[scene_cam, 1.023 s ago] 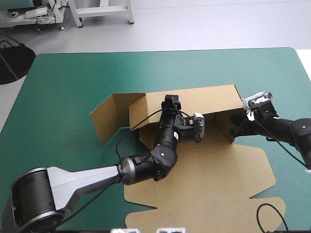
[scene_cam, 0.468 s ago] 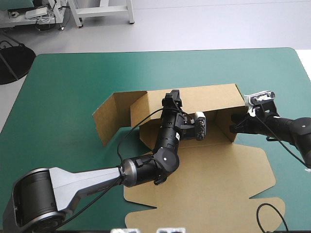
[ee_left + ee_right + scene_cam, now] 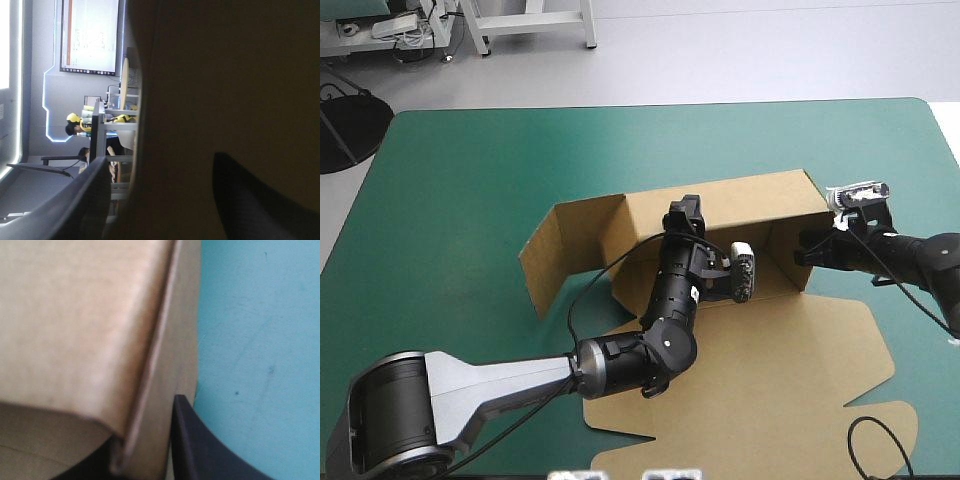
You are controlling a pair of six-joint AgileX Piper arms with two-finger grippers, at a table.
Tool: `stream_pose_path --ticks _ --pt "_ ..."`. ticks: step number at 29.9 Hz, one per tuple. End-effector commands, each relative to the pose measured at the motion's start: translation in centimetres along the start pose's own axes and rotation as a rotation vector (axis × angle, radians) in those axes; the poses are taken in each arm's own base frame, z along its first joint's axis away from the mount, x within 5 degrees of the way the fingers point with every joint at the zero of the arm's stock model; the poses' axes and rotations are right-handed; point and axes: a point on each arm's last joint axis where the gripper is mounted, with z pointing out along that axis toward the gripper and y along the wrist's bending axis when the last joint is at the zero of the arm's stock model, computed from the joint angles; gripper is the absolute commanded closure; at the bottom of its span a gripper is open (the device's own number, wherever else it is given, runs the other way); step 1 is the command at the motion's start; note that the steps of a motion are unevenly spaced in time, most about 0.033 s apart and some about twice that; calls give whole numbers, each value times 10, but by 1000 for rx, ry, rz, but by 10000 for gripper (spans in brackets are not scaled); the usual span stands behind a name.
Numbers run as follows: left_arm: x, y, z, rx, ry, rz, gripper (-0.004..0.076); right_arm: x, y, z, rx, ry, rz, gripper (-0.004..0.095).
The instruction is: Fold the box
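The brown box (image 3: 740, 200) stands at mid-table with its back wall raised, a side flap (image 3: 545, 260) upright at the left and the lid (image 3: 770, 380) flat toward the near edge. My left gripper (image 3: 684, 212) is at the top of the back wall. In the left wrist view the gripper (image 3: 160, 157) is open and straddles the board (image 3: 225, 75), one finger on each side. My right gripper (image 3: 803, 247) is at the box's right wall. In the right wrist view the gripper (image 3: 145, 440) is all but shut on the doubled wall (image 3: 75, 330).
The teal-green cover (image 3: 470, 160) lies bare to the left of and beyond the box. To the right of the right wall the cover (image 3: 250, 340) is bare too. The table's right edge runs close behind the right arm.
The whole box has slid a little to the right and toward the near edge, the left flap with it. Both grippers have moved along with their walls.
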Motion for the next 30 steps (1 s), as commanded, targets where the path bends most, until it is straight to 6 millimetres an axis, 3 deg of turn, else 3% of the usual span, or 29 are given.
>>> stream_pose_path --ticks 1,18,25,30 --pt "-3 25 -12 -84 -9 -46 300 0 9 -2 -96 29 50 906" --pt "-17 28 -36 -120 -32 -34 301 2 7 -2 -76 51 48 906" --pt "-24 47 -66 -142 -109 -93 301 2 6 -2 -61 49 52 906" --pt "-36 49 -89 -136 -182 -107 301 2 5 -2 -54 45 52 906"
